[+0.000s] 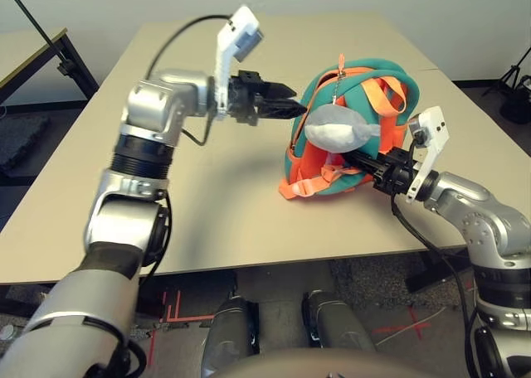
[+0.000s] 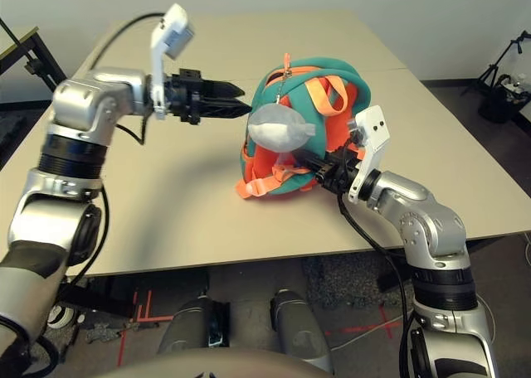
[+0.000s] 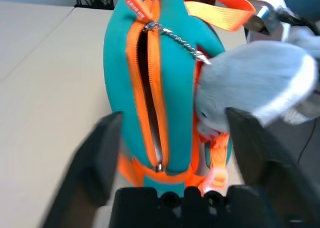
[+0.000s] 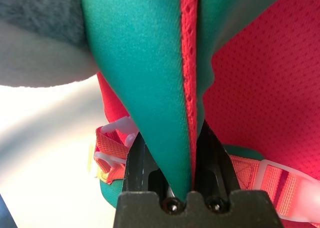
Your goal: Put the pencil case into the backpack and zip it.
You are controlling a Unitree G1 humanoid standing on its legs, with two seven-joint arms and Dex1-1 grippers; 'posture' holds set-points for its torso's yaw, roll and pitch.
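Teal backpack [image 1: 353, 129] fold pinched by right end effector [image 4: 192, 180]; left end effector [image 3: 170, 153] seemingly hovers, released.

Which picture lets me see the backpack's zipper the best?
The left wrist view: the orange zipper runs down the teal backpack, its teeth parted, seen between the open left claw. Both eye views show mostly the backpack's strap side. The right wrist view shows just fabric pinched in the right claw.
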